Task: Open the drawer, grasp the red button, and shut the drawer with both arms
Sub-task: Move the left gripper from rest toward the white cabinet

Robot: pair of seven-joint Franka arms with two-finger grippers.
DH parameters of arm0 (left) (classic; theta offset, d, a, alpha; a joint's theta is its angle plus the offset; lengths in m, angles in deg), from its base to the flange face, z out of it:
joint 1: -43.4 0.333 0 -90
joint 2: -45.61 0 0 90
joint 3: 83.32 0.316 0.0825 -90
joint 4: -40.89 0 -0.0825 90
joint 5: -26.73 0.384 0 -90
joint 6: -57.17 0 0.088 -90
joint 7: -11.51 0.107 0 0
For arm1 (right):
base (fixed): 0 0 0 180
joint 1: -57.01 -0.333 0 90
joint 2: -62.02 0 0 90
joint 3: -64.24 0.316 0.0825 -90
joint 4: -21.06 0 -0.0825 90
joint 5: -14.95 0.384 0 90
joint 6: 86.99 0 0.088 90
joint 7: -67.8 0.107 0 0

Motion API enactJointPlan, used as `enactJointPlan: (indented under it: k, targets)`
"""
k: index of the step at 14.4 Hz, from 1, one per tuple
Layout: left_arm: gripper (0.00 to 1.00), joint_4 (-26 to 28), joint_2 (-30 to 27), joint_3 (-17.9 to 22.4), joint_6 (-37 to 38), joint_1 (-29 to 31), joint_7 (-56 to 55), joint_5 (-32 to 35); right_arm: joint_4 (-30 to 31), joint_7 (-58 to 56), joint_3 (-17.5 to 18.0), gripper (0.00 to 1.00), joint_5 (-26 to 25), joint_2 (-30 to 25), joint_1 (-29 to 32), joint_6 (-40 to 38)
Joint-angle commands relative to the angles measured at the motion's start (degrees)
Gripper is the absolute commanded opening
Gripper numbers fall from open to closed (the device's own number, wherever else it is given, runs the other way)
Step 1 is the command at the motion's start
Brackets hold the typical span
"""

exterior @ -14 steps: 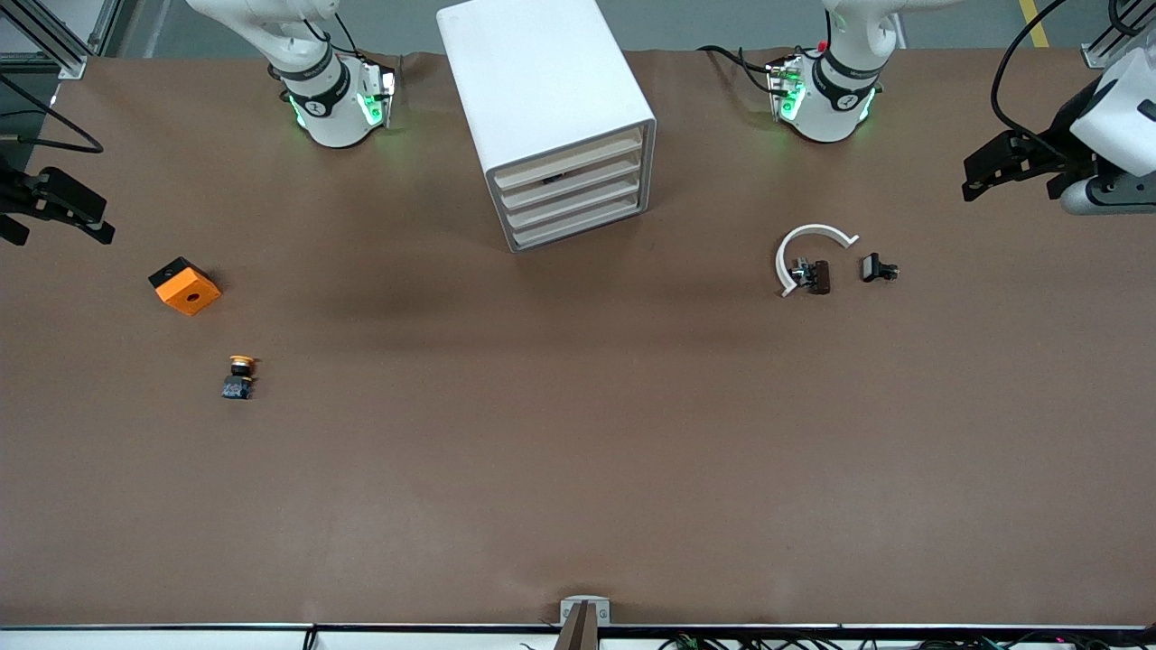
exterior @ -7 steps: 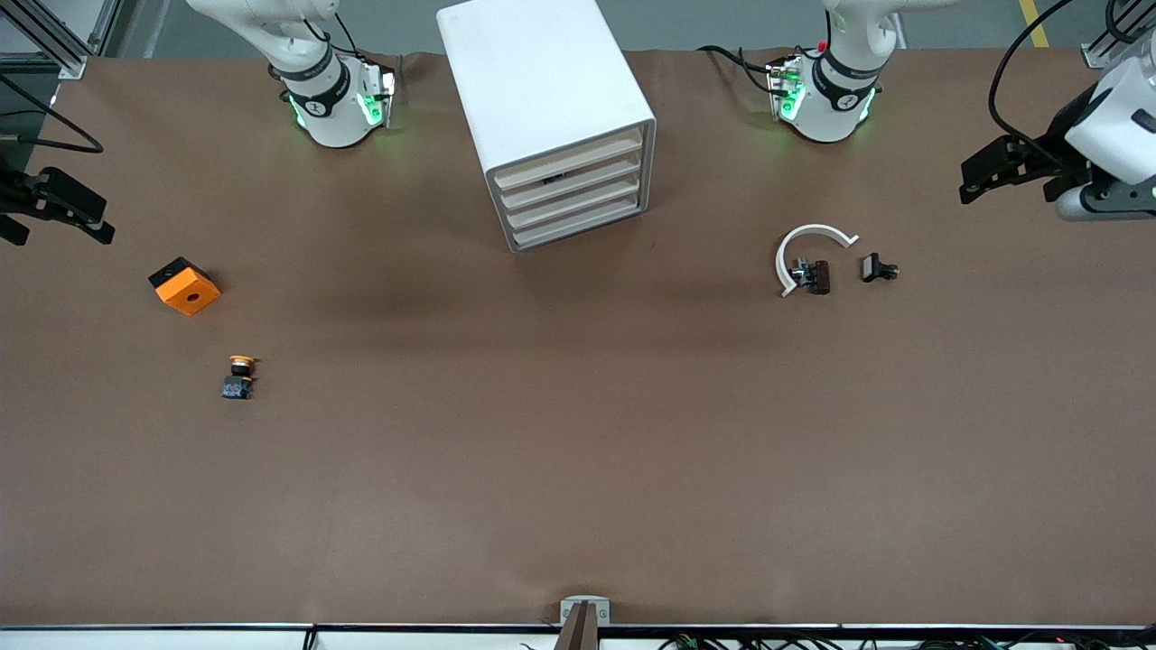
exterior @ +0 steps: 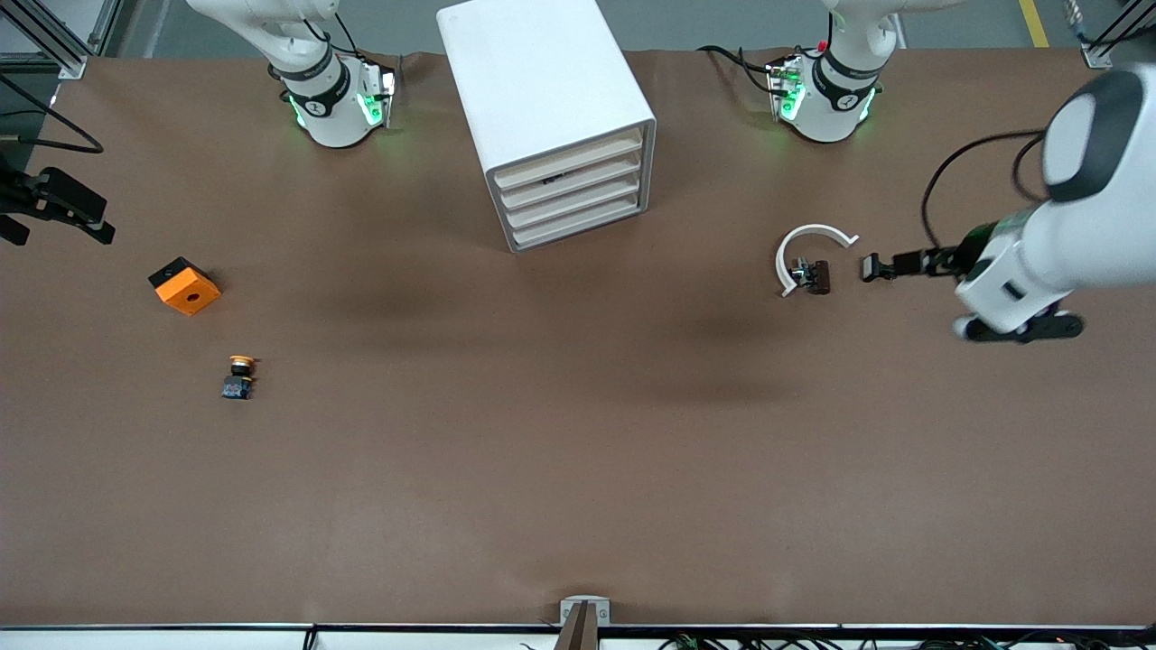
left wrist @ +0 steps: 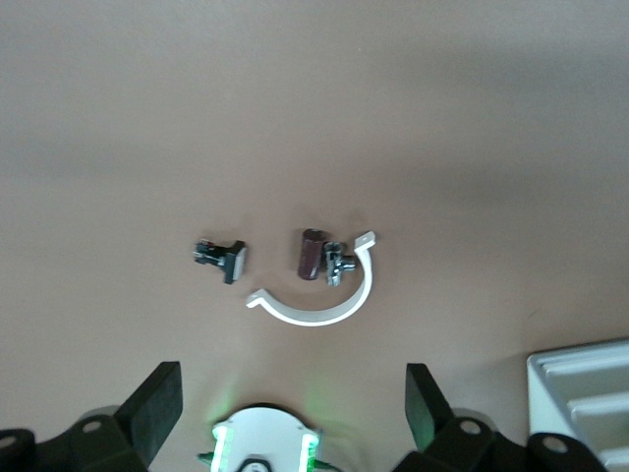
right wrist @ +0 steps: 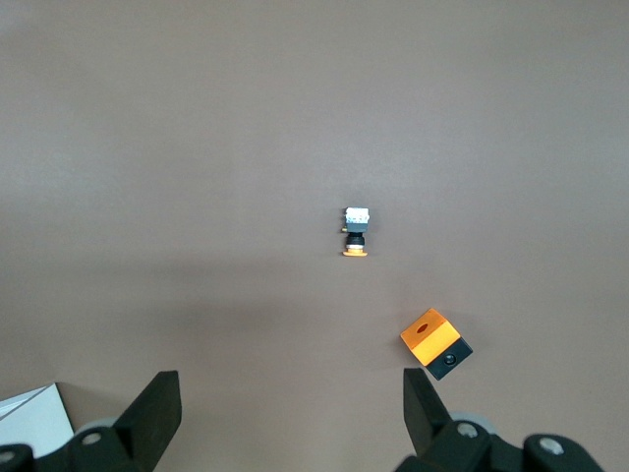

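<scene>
Two grippers gape empty. Left gripper (left wrist: 291,403) has swung over the tabletop (exterior: 578,451) near the white plastic arc (exterior: 806,251); right gripper (right wrist: 292,403) waits. White four-drawer cabinet (exterior: 551,108) shut; red button unseen, presumably inside.

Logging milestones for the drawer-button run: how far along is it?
Done: nothing; all four drawers of the cabinet sit closed. In hand: nothing held; the left end effector hangs open over the table beside the small black part, the right end effector open at the right arm's end. Left: open drawer, grab button (not in view), close.
</scene>
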Motion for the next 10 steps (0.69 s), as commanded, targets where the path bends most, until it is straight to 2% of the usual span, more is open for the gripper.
enactJointPlan:
  k: [1, 5, 10]
  targets:
    - [1.0, -3.5, 4.2, -0.3, 1.2, -4.0, -12.2, -0.4, 0.9, 0.4, 0.0, 1.0, 0.0, -1.0, -0.2, 0.0]
    - [1.0, -7.3, 10.7, -0.3, 1.2, -8.1, -27.4, -1.9, 0.9, 0.4, 0.0, 1.0, 0.0, -1.0, -0.2, 0.0]
    - [1.0, -10.0, 17.3, -0.3, 0.9, -10.1, -48.0, -8.7, 0.9, 0.4, 0.0, 1.0, 0.0, -1.0, -0.2, 0.0]
